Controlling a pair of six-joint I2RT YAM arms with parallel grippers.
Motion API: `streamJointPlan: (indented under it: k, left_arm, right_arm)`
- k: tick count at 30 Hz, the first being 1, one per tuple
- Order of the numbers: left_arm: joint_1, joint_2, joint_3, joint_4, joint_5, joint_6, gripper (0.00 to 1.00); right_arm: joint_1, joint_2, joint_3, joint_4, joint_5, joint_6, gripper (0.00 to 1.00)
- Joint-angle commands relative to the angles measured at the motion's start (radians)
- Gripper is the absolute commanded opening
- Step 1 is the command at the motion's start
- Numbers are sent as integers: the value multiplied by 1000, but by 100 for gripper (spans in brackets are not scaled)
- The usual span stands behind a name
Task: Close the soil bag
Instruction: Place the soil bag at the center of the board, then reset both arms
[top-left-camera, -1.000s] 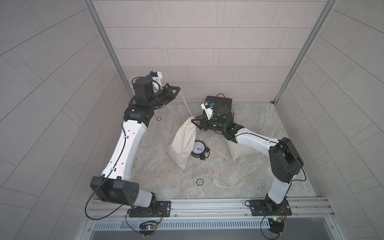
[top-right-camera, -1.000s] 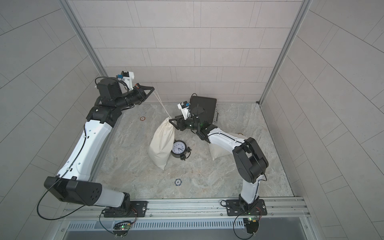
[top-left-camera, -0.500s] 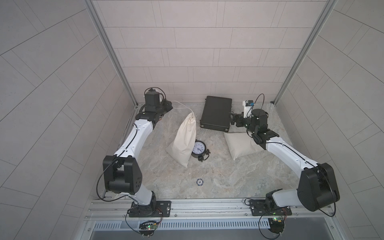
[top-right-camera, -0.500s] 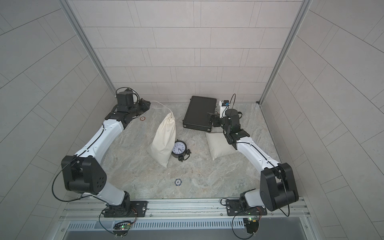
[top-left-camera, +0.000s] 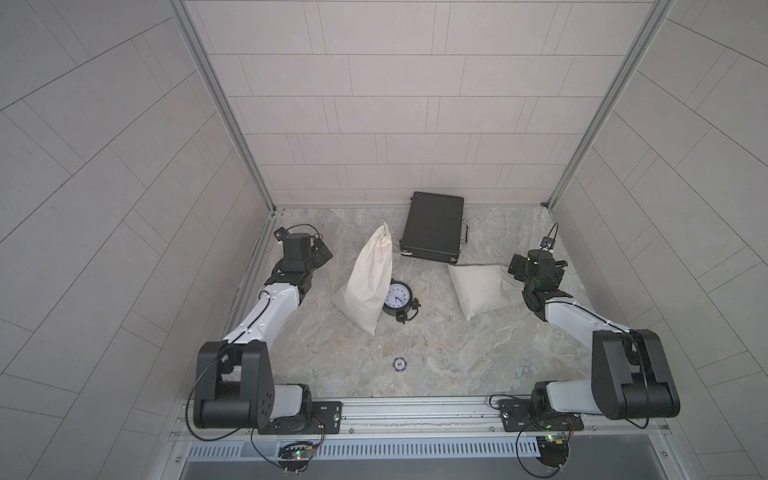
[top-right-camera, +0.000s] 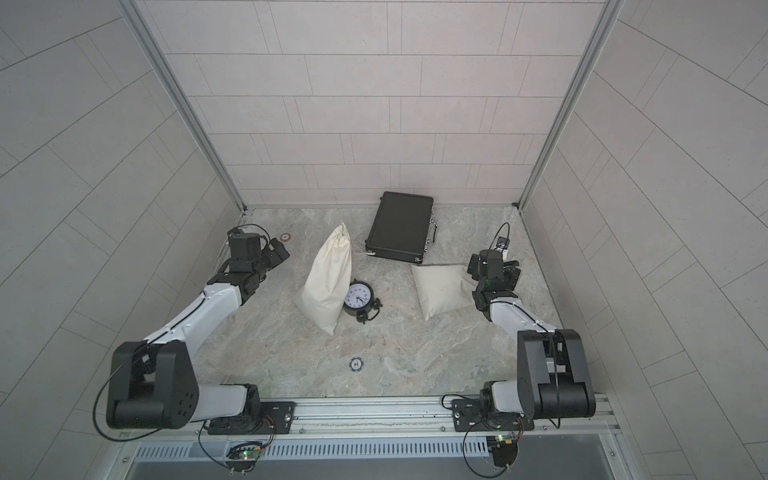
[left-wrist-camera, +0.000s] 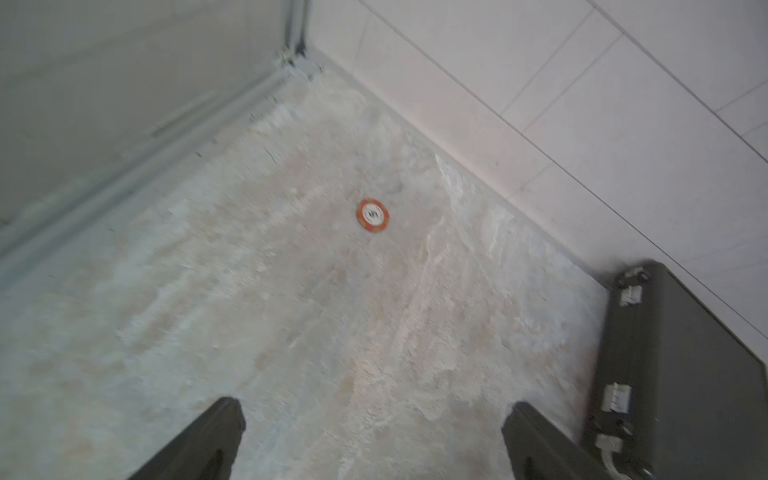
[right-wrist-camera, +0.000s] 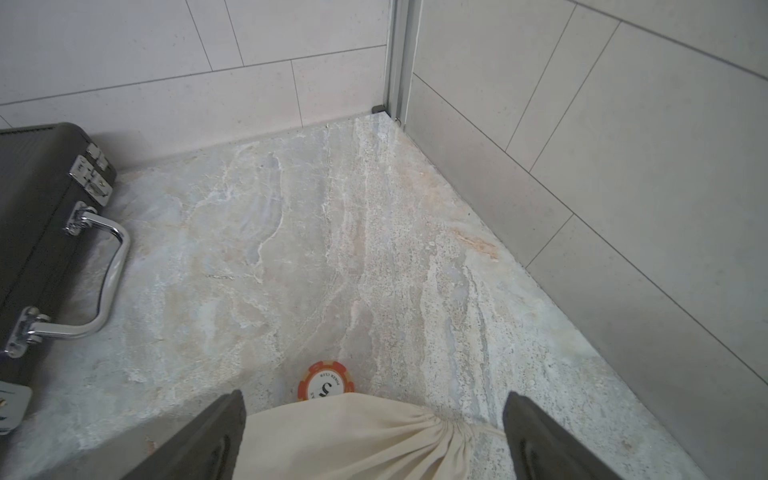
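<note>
The left gripper (left-wrist-camera: 374, 407) hangs well left of the black round alarm clock (top-left-camera: 398, 298). Its fingers are spread wide with nothing between them, above the bare marbled tabletop (top-left-camera: 436, 353). A small red-and-white poker chip (left-wrist-camera: 372, 215) lies left of the clock and farther back.

The soil bag (top-left-camera: 370, 278), a cream cloth drawstring sack, stands tilted against the clock's left side. Its neck is gathered tight at the top.

A blue round poker chip (top-left-camera: 399, 364) lies in front of the clock. A black rectangular hard case (top-left-camera: 434, 232) lies flat behind the clock, slightly to its right. A second cream cloth sack (top-left-camera: 482, 293) lies flat to the clock's right.

The right gripper (right-wrist-camera: 374, 399) hovers over that sack's gathered end, well right of the clock, with its fingers wide apart and gripping nothing. An orange-red poker chip (right-wrist-camera: 326, 384) shows partly from under the cloth there.
</note>
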Motion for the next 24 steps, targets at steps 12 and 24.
streamJointPlan:
  k: [12,24]
  left_arm:
    - [-52,38,-501,857,149,432,100]
    - [-30,268,-332,761,187,434,100]
  right_arm:
    - [0,170,-269,730,-234,-158,100]
    - [-1,144,-193,546,-261,-166,100]
